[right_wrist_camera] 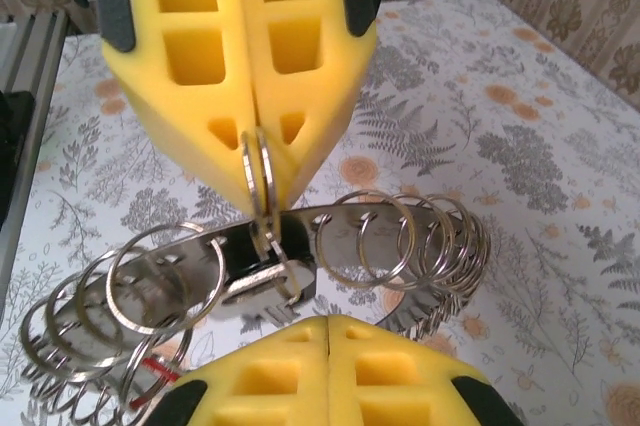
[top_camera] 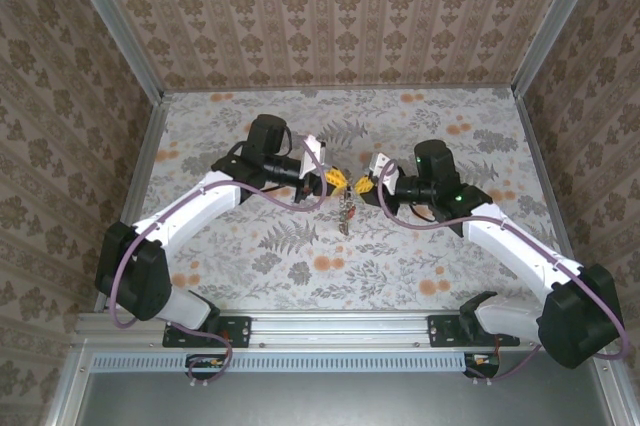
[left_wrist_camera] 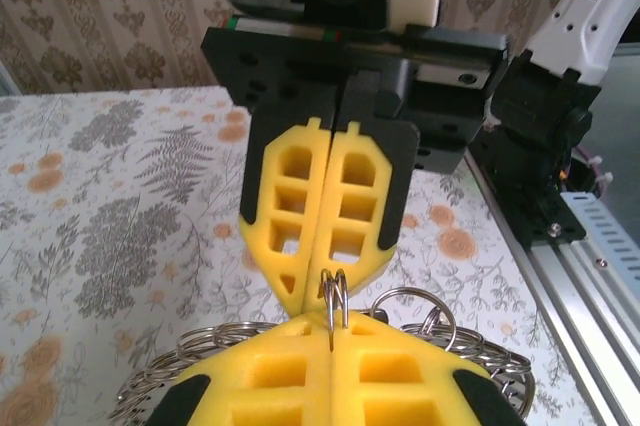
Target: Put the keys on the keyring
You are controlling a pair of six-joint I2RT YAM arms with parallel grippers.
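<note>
Seen from above, two white-and-black robot arms reach over a floral-print table (top_camera: 250,256) and meet tip to tip near its middle. The left gripper (top_camera: 333,179) comes in from 9 o'clock and the right gripper (top_camera: 366,185) from 3 o'clock, their yellow foam fingers almost touching. The keyring (top_camera: 347,211) shows as a small metallic cluster just below the meeting point, toward 6 o'clock.

In the right wrist view, the left gripper (right_wrist_camera: 262,161) fills the 12 o'clock area. Its claw is pressed closed on a small split ring (right_wrist_camera: 258,181), which is pinched upright in the seam between the two fingers. The small ring leads down to a silver clasp at centre. The keyring (right_wrist_camera: 420,246) curves behind it from 8 o'clock round to 3 o'clock, a big loop strung with a row of thin wire rings. A sliver of red (right_wrist_camera: 150,366) shows among the rings at 7 o'clock. The loop is held up clear of the table.

The right gripper (right_wrist_camera: 328,324) sits at 6 o'clock, fingers pressed together with no gap — nothing can be seen between them.

In the left wrist view, the split ring (left_wrist_camera: 333,296) stands up out of the left gripper (left_wrist_camera: 332,331) at 6 o'clock, not quite touching the right gripper (left_wrist_camera: 315,296) above it.
</note>
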